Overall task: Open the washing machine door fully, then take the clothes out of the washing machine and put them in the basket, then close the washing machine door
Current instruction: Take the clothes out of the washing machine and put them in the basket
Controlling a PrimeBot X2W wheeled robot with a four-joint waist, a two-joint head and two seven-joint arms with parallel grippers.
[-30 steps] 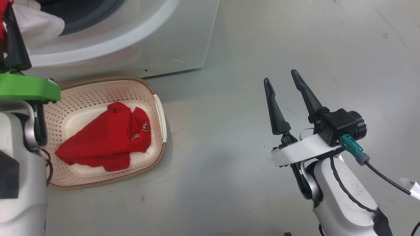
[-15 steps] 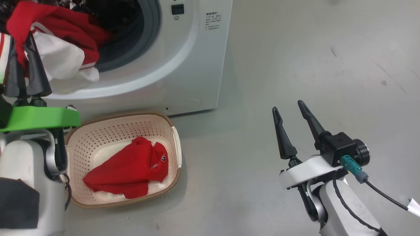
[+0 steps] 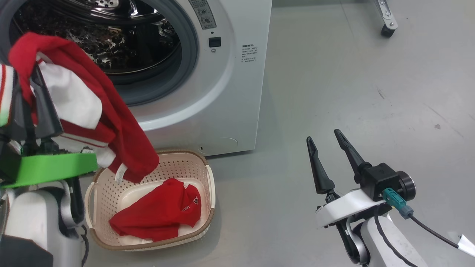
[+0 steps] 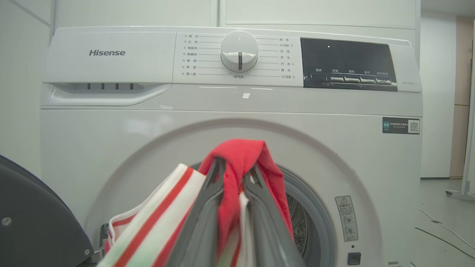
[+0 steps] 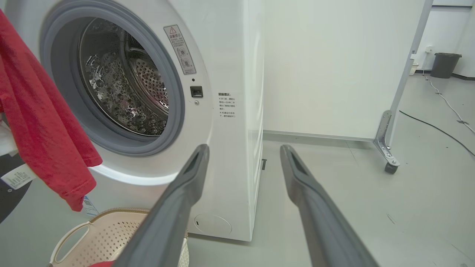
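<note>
1. Risk: the red garment (image 3: 126, 137), pinched in the left gripper (image 4: 236, 167) at nine o'clock, dangles over the basket (image 3: 210, 181)'s eleven-o'clock rim. Released here, it would likely drape outside.
2. The right gripper (image 3: 323, 135) at four o'clock gapes wide, empty.
3. Soft knit with white-striped trim; perforated cream plastic; dimpled steel drum (image 3: 111, 40) inside the washing machine (image 3: 237, 92).

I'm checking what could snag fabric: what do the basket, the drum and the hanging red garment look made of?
Basket: moulded plastic, matt cream, given its even punched holes; the brown rim only looks woven. Drum: likely polished steel, mirror-bright and perforated. Hanging garment: soft fabric, matt, draping limply; the fibre cannot be told.
</note>
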